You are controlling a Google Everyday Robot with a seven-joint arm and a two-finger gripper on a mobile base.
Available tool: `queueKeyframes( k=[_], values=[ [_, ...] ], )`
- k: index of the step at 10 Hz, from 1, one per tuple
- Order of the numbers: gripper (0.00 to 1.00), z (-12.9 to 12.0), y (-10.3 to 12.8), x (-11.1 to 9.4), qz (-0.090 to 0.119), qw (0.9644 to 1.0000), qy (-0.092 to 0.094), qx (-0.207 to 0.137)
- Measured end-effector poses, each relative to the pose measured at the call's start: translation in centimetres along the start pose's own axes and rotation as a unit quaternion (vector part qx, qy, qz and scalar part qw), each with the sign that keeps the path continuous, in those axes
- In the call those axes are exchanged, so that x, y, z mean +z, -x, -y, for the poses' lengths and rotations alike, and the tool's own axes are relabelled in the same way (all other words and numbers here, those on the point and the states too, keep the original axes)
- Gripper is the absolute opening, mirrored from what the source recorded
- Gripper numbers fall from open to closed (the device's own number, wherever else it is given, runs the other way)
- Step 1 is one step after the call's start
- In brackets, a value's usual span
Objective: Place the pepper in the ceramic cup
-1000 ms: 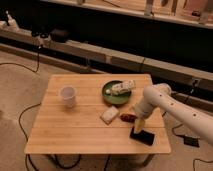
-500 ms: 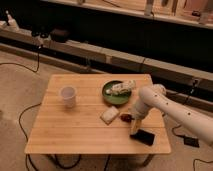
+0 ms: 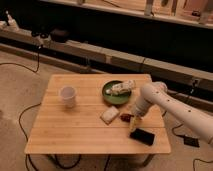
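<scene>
The small dark red pepper (image 3: pixel 125 118) lies on the wooden table (image 3: pixel 75 130), right of centre, between a pale block and my gripper. The white ceramic cup (image 3: pixel 68 95) stands upright at the table's left, far from the pepper. My gripper (image 3: pixel 133 123) hangs from the white arm (image 3: pixel 170 107) that comes in from the right. It points down at the table just right of the pepper, close to it or touching it. It does not have hold of the pepper.
A dark green plate (image 3: pixel 112 95) with a pale item on it sits behind the pepper. A pale rectangular block (image 3: pixel 109 115) lies left of the pepper. A black slab (image 3: pixel 142 136) lies near the front right edge. Cables run across the floor.
The arm has shifted a little to the left, bringing the gripper closer to the pepper. The pepper, cup and other objects have not moved.
</scene>
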Motion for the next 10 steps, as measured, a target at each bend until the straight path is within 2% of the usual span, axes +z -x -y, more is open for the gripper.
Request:
queueKeyframes(
  k=[2, 5, 7, 9, 10],
  values=[
    [0.8, -0.8, 0.1, 0.4, -0.006, 0.9999, 0.012, 0.007],
    [0.8, -1.6, 0.7, 1.2, 0.01, 0.9995, 0.03, 0.005],
    [0.68, -2.0, 1.2, 1.9, 0.023, 0.9991, 0.035, 0.006],
    [0.51, -2.0, 1.4, 2.5, 0.029, 0.999, 0.033, 0.01],
    [0.48, -2.1, 1.2, 2.7, 0.028, 0.9991, 0.031, 0.009]
  ],
)
